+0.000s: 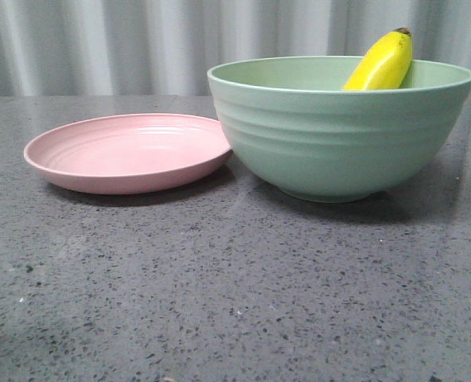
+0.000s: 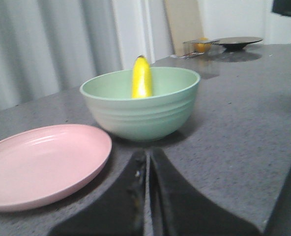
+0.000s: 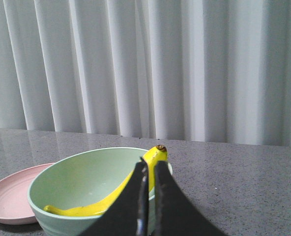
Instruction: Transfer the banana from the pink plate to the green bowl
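— Both pincers first: how do they stand?

— Right gripper [image 3: 148,196] has its dark fingers pressed together with only a thin slit between them, and nothing in them. Left gripper [image 2: 146,196] looks the same, fingers closed on each other, gripping nothing.

— And the banana?

— The banana [image 1: 381,64] lies inside the green bowl [image 1: 339,135], leaning against the inner wall, its dark tip poking above the rim. From the right wrist camera its stem end rests low in the bowl.

— The pink plate?

— The pink plate [image 1: 128,153] sits bare on the speckled grey table [image 1: 235,294], just beside the bowl on the robot's left, its rim close to the bowl's side; whether they touch, I cannot tell.
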